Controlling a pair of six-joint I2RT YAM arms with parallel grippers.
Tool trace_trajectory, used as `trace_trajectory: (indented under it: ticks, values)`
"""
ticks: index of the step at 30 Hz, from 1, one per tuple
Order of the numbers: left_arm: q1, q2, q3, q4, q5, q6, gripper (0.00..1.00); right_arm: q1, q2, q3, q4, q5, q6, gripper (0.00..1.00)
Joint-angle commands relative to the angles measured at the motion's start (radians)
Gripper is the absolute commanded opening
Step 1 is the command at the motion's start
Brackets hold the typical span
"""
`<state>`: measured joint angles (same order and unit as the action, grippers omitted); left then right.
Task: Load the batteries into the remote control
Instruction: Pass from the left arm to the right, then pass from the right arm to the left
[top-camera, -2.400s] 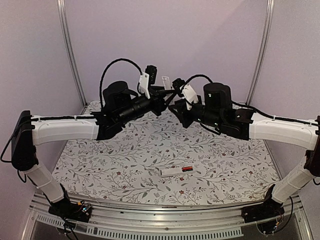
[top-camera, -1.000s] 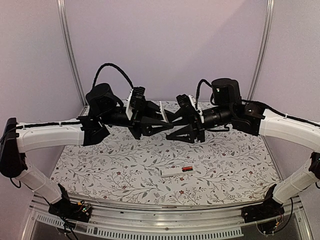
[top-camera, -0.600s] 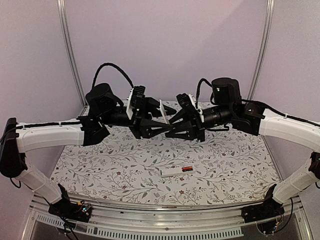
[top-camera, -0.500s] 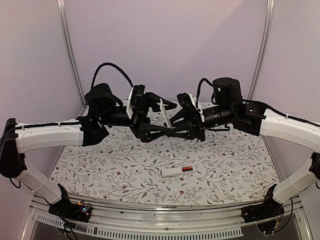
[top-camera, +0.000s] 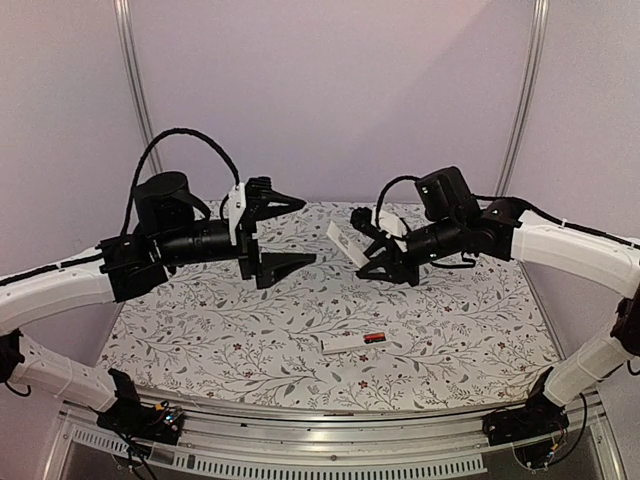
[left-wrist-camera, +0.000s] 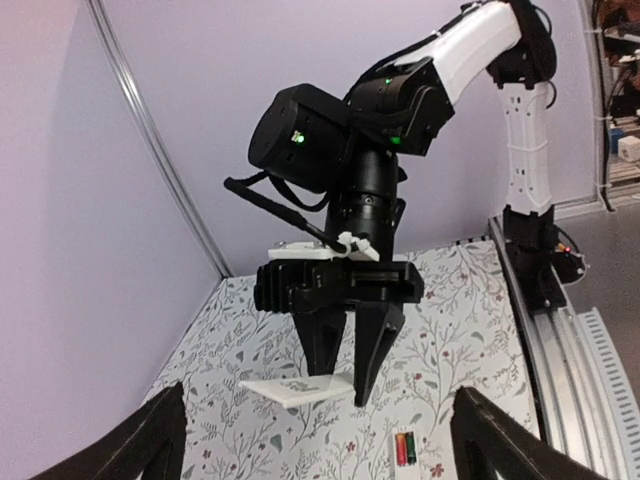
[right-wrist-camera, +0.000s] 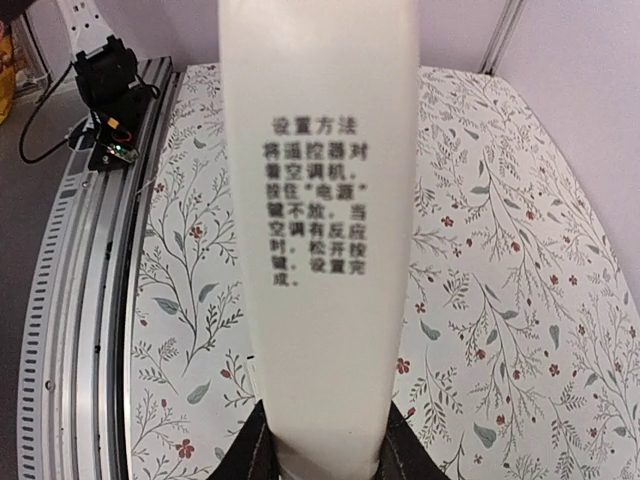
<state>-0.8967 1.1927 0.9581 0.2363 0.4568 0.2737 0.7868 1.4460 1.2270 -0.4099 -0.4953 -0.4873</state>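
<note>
The remote control (top-camera: 345, 344) lies on the floral table (top-camera: 200, 330) near the front middle. Red-orange batteries (top-camera: 375, 338) sit at its right end. The left wrist view shows the batteries (left-wrist-camera: 405, 447) side by side in the remote's open compartment. My right gripper (top-camera: 360, 246) hangs above the table's middle, shut on a thin white cover strip (top-camera: 343, 243). In the right wrist view that cover strip (right-wrist-camera: 320, 250) carries printed text and rises from between my right gripper's (right-wrist-camera: 320, 468) fingers. My left gripper (top-camera: 298, 231) is open and empty, left of the strip and apart from it.
A metal rail (top-camera: 330, 440) runs along the near table edge, and lilac walls close the back and sides. From the left wrist view, the right arm (left-wrist-camera: 370, 120) and its gripper fill the middle, with the cover strip (left-wrist-camera: 300, 388) hanging above the cloth.
The left gripper opened, let go of the cover strip and drew back to the left. The right gripper kept the strip and moved slightly right and down.
</note>
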Motion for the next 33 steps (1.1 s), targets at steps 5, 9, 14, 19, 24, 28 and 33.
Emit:
trace_trajectory:
  ticks: [5,9,14,19,24,28,33]
  values:
    - [-0.003,-0.018,-0.011,-0.390,-0.195,0.237,0.88,-0.008,0.123,0.041,-0.215,0.131,-0.038,0.20]
    - [-0.002,0.029,-0.027,-0.419,-0.181,0.322,0.88,-0.006,0.136,0.038,-0.236,0.154,-0.050,0.20]
    - [-0.003,0.088,-0.070,-0.336,-0.135,0.306,0.86,0.008,0.153,0.027,-0.270,0.159,-0.075,0.20]
    - [0.000,0.114,-0.142,-0.082,-0.062,0.280,0.81,0.036,0.123,0.011,-0.249,0.100,-0.121,0.20]
    - [0.016,0.185,-0.110,-0.016,0.045,0.195,0.78,0.052,0.056,-0.030,-0.180,0.063,-0.152,0.20]
    - [0.016,0.221,-0.084,0.018,0.101,0.134,0.77,0.058,0.051,-0.026,-0.171,0.063,-0.157,0.20]
    - [0.016,0.243,-0.069,0.083,0.124,0.072,0.66,0.063,0.053,-0.027,-0.155,0.049,-0.159,0.20]
